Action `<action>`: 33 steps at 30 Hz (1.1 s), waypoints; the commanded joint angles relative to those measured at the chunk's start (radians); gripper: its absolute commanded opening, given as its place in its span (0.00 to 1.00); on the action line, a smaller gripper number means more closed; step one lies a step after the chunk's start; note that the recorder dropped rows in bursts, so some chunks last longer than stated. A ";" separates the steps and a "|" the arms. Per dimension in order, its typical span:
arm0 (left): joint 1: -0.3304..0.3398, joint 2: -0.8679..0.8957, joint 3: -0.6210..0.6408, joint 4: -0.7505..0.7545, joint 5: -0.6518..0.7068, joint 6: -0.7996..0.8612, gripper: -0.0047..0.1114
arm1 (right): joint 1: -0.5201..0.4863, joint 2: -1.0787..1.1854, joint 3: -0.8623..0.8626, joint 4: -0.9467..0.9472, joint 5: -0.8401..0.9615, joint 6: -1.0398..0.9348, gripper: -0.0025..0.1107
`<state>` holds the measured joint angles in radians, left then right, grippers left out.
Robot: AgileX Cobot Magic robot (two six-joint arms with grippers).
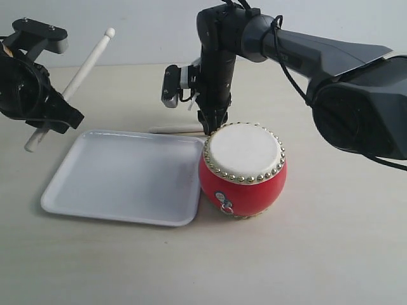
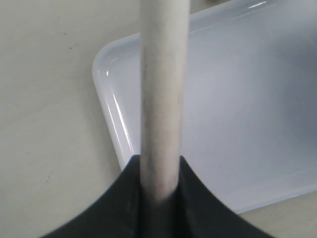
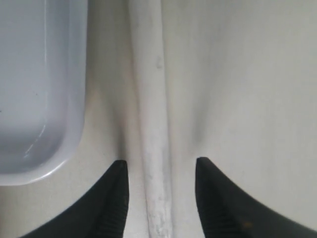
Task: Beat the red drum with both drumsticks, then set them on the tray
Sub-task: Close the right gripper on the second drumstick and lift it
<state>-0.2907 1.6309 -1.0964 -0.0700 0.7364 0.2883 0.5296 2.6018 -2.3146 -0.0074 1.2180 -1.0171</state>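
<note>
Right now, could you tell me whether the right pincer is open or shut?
Open: the right pincer straddles the drumstick on the table, gaps showing either side.

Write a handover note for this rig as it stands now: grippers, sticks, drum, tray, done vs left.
Left gripper: shut on one drumstick, held raised and tilted over the tray's left side.
Right gripper: open, low behind the red drum, jaws either side of the second drumstick, which lies on the table along the tray's far edge.
The drum stands close against the tray's right side.
Done: one stick in hand.
Left: grasp the second, beat the drum with both, lay both on the tray.
</note>
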 commanded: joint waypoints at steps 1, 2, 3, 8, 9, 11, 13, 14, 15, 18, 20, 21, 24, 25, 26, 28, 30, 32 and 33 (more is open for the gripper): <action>-0.005 0.000 -0.008 0.003 -0.009 -0.010 0.04 | 0.000 0.026 -0.007 -0.032 0.003 -0.009 0.39; -0.005 0.000 -0.008 0.003 -0.009 -0.010 0.04 | 0.000 0.028 -0.007 -0.034 0.003 -0.009 0.39; -0.005 0.000 -0.008 0.003 -0.009 -0.010 0.04 | 0.000 0.030 -0.007 -0.032 0.003 -0.009 0.39; -0.005 0.000 -0.008 0.002 -0.013 -0.010 0.04 | 0.000 0.026 -0.007 -0.022 0.003 -0.009 0.23; -0.005 0.000 -0.008 0.002 -0.015 -0.010 0.04 | 0.000 0.026 -0.007 -0.022 0.003 -0.009 0.16; -0.005 0.000 -0.008 0.002 -0.015 -0.010 0.04 | 0.000 0.026 -0.007 -0.022 0.003 -0.009 0.04; -0.005 0.000 -0.008 0.002 -0.017 -0.010 0.04 | 0.000 0.026 -0.007 -0.022 0.003 -0.009 0.02; -0.005 0.000 -0.008 0.002 -0.020 -0.010 0.04 | 0.000 0.024 -0.007 -0.022 0.003 0.002 0.02; -0.005 0.000 -0.008 0.002 -0.020 -0.010 0.04 | 0.000 0.022 -0.007 -0.022 -0.001 0.012 0.02; -0.005 0.000 -0.008 0.002 -0.020 -0.010 0.04 | 0.000 0.000 -0.007 -0.020 -0.014 0.049 0.02; -0.005 0.000 -0.008 0.002 -0.020 -0.010 0.04 | 0.000 -0.028 -0.007 -0.018 -0.016 0.070 0.02; -0.005 0.000 -0.008 0.002 -0.020 -0.010 0.04 | 0.000 -0.041 -0.007 -0.014 -0.016 0.079 0.02; -0.005 0.000 -0.008 0.002 -0.020 -0.010 0.04 | 0.000 -0.097 -0.007 0.002 -0.016 0.116 0.02; -0.005 0.000 -0.008 0.002 -0.020 -0.010 0.04 | 0.000 -0.113 -0.007 0.007 -0.016 0.130 0.02; -0.005 0.000 -0.008 0.002 -0.020 -0.010 0.04 | 0.000 -0.138 -0.007 0.016 -0.016 0.149 0.02; -0.005 0.000 -0.008 0.002 -0.020 -0.010 0.04 | 0.000 -0.178 -0.007 0.016 -0.016 0.189 0.02; -0.005 0.000 -0.008 0.002 -0.020 -0.010 0.04 | 0.000 -0.208 -0.007 0.016 -0.014 0.236 0.02; -0.005 0.000 -0.008 0.002 -0.020 -0.010 0.04 | 0.000 -0.236 -0.007 0.016 -0.008 0.289 0.02; -0.005 0.000 -0.008 0.002 -0.020 -0.010 0.04 | 0.000 -0.247 -0.007 0.016 -0.006 0.311 0.02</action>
<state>-0.2907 1.6309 -1.0964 -0.0700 0.7286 0.2883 0.5296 2.3943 -2.3190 0.0053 1.2068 -0.7799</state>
